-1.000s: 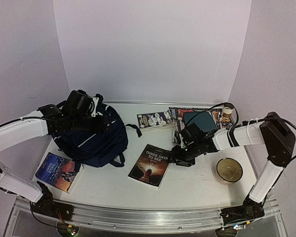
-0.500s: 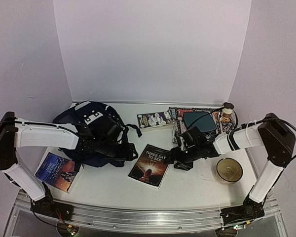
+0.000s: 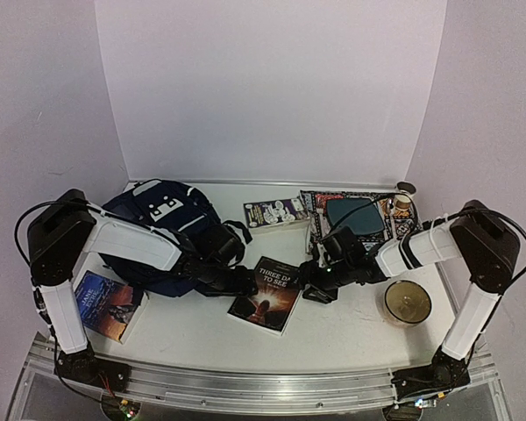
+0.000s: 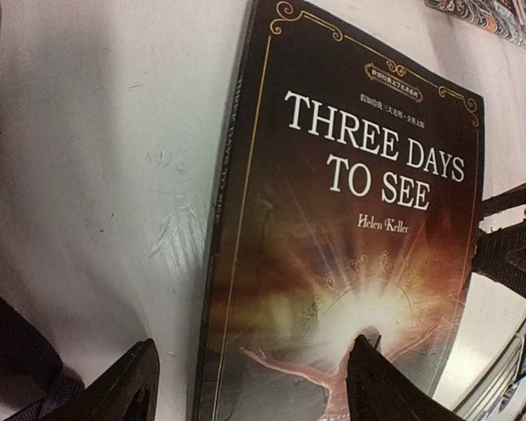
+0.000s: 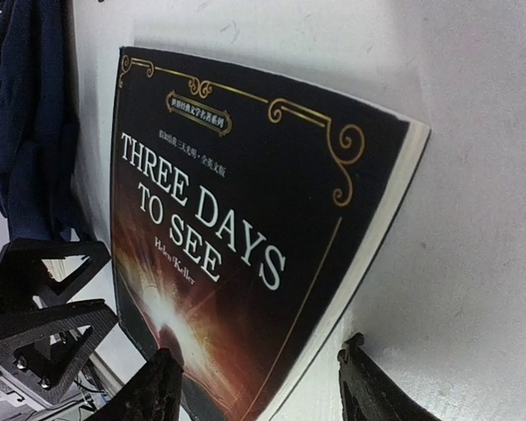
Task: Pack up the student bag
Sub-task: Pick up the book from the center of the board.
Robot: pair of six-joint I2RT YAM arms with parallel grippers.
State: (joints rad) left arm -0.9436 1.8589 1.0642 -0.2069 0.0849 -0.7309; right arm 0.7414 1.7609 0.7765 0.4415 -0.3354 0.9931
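The student bag, dark navy with white trim, lies at the back left. A dark book titled "Three Days to See" lies flat in the middle of the table. My left gripper is open at the book's left spine edge. In the left wrist view, my left gripper straddles that edge of the book, with one finger on the table and one over the cover. My right gripper is open at the opposite edge. In the right wrist view, my right gripper spans the white page edge of the book.
A blue-covered book lies at the front left. A comic-style book, a patterned mat with a teal pouch and a small jar sit at the back right. A shallow bowl stands at the front right.
My left arm has swung from the bag down to the book's left edge. My right gripper has edged left onto the book's right edge and opened a little wider.
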